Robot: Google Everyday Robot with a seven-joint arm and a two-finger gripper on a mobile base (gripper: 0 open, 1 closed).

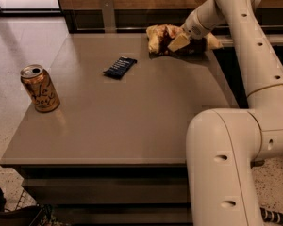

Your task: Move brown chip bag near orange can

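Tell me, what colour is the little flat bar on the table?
Dark blue bar, seen in the camera view; the gripper is at the brown chip bag.

**Claw Hides Part of the Bag**

The claw (179,42) sits against the right half of the brown chip bag (157,36), covering its middle. The bag's lettering is too small to read. Right of the bag, the robot arm (260,55) runs past the top and bottom edges.
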